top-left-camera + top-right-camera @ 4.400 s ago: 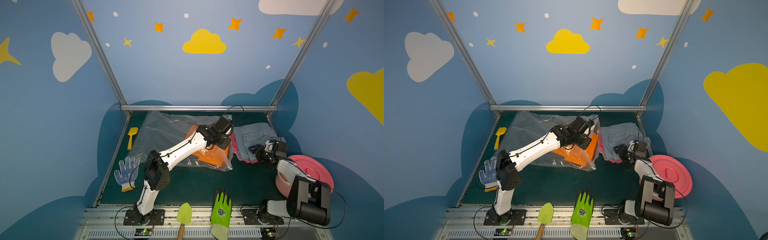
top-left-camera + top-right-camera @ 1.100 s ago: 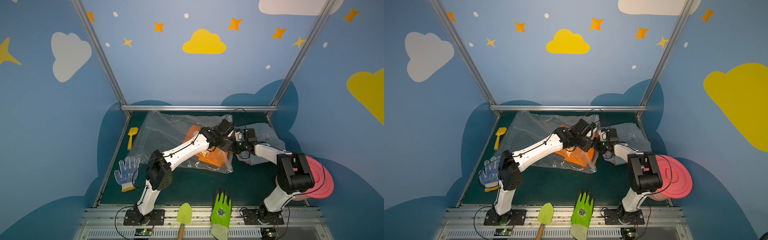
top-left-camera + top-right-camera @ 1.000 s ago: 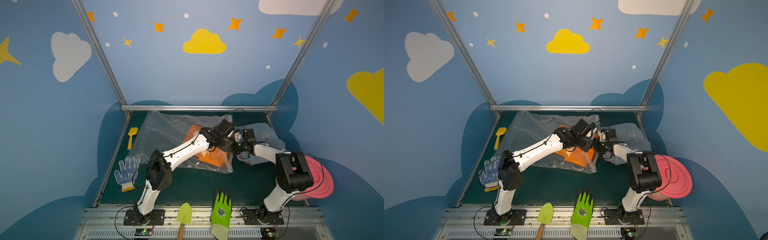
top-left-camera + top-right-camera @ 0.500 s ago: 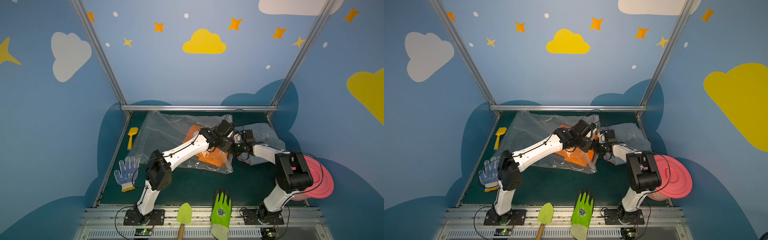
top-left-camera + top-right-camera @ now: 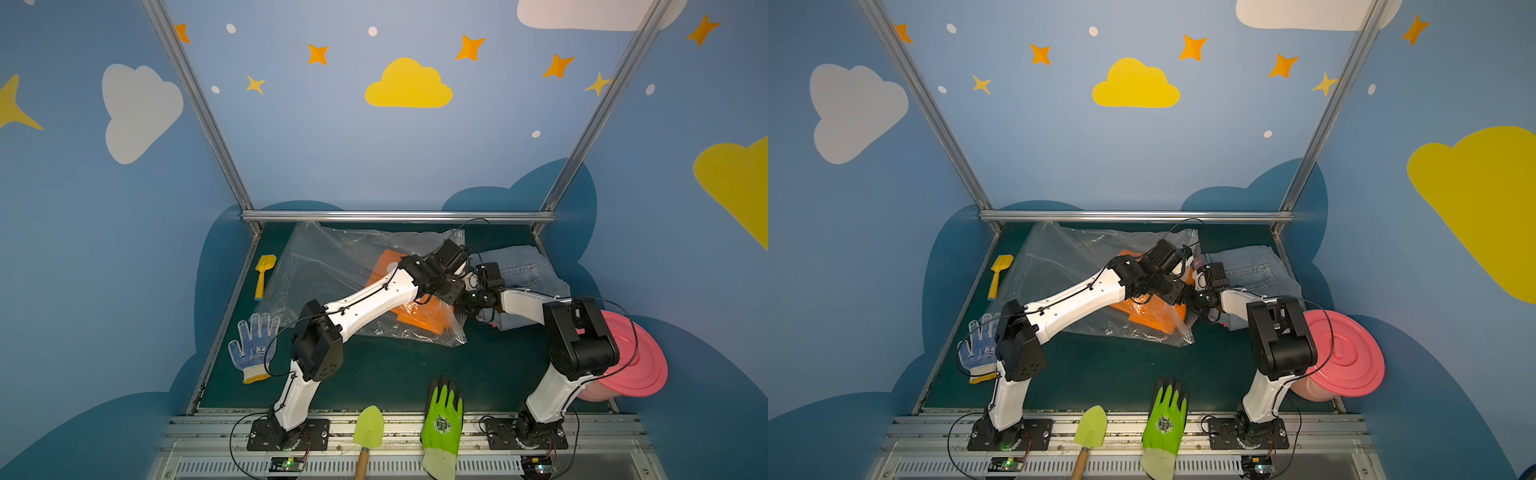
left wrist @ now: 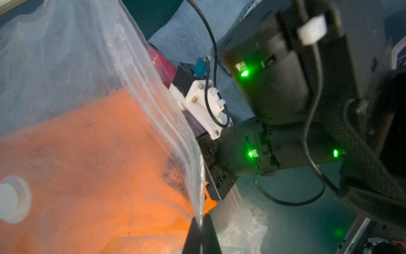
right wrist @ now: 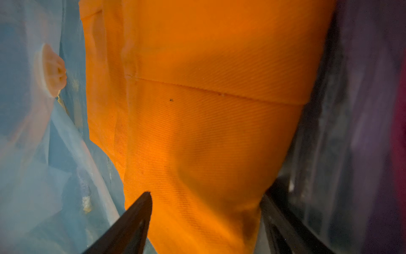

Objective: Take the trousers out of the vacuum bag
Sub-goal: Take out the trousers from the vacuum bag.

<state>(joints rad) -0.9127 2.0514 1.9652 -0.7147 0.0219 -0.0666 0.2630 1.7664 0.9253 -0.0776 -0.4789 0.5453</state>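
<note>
1. While the left tool (image 6: 201,236) is pinched together on the upper plastic sheet at the mouth of the vacuum bag (image 6: 66,55), that edge stands lifted above the bench (image 5: 374,374).
2. The right tool (image 7: 207,195) reaches into the bag's mouth under the lifted sheet. Its fingers (image 7: 136,220) stand wide apart, with a fold of the orange trousers (image 7: 208,110) between them.
3. The orange trousers lie inside the bag, close to its open end on the robot's right. In both top views the clear plastic spreads from there across the back of the bench toward the left.
4. The bag's round white valve (image 6: 11,199) sits in the top sheet, over the orange cloth.
5. The denim trousers (image 5: 523,266) lie outside the bag at the back right of the bench, just beside its mouth. An edge of the pink trousers (image 6: 161,62) shows from under them.
6. A pink lid (image 5: 636,361) rests at the bench's right edge behind the right arm.
7. A green glove (image 5: 442,415) and a green trowel (image 5: 368,424) lie at the front edge. A dotted glove (image 5: 253,345) and a yellow shovel (image 5: 264,274) lie along the left side.
</note>
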